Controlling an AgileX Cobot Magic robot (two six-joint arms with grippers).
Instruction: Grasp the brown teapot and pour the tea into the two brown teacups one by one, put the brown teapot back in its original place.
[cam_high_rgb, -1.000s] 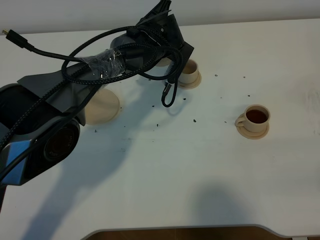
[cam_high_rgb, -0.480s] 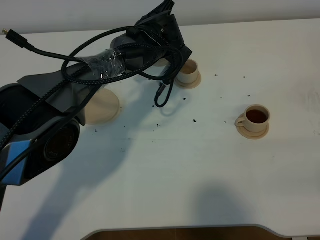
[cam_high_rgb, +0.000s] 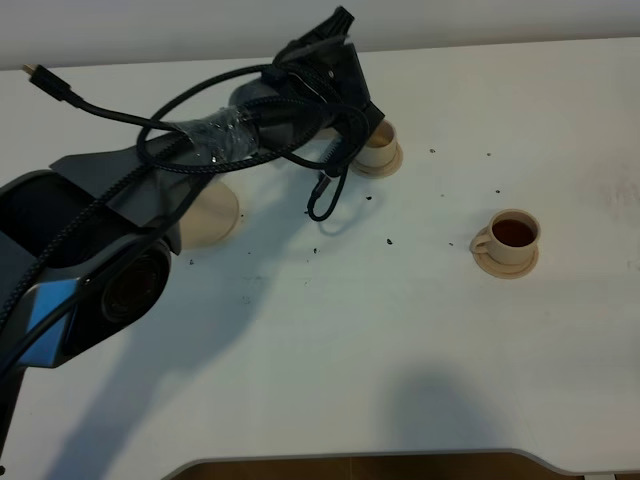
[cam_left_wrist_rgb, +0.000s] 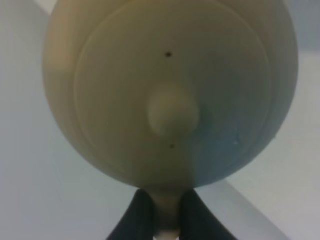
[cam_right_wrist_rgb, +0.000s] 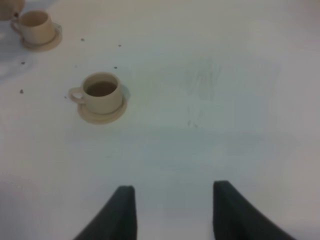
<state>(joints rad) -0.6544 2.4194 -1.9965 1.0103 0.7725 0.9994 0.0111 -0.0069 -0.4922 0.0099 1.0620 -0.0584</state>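
Fingers (cam_left_wrist_rgb: 137, 220) of your left gripper (cam_left_wrist_rgb: 165, 222) pinch the handle of the brown teapot (cam_left_wrist_rgb: 170, 90). It hangs just beside the far teacup (cam_high_rgb: 377, 146), which looks empty, so tip it that way. Your right gripper (cam_right_wrist_rgb: 170, 210) is wide open, holding nothing, farther off.

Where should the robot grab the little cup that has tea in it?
Probably its loop handle, pinched from above. The teacup stands upright on its saucer holding tea, and the handle pokes out toward the left of the high view, so the jaws could close on it without tipping the cup.
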